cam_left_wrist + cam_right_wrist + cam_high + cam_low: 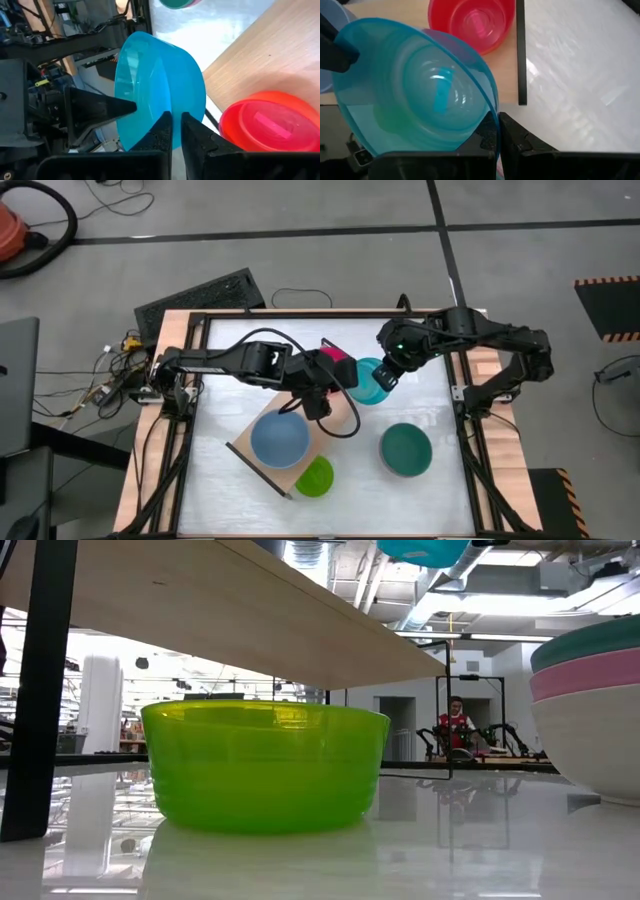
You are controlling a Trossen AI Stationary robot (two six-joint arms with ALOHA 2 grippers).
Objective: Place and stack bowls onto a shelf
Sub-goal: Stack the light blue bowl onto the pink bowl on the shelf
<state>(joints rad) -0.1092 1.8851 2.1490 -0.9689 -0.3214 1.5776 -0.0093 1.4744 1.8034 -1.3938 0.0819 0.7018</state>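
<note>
A cyan bowl (368, 383) hangs tipped on its side above the table, next to the far end of the light-wood shelf (338, 418). It also shows at the top of the low view (425, 550). My right gripper (392, 375) is shut on it. My left gripper (322, 398) is shut, and its fingertips (165, 127) pinch the bowl's rim. A red bowl with a magenta one inside (265, 122) and a larger blue bowl (280, 438) stand on the shelf board. A lime green bowl (265, 765) stands on the table at the shelf's near end. My right gripper pinches the cyan bowl's rim (492, 112), one finger inside the bowl (117, 106) and one outside. The bowl is lifted clear and tilted, its opening facing my right wrist. My left gripper is shut on the bowl's rim.
A stack of teal, pink and cream white bowls (590, 700) stands on the table at the right (405, 450). The shelf's black end frame (40, 690) stands near the lime bowl. A black rail frame (470, 430) borders the white table.
</note>
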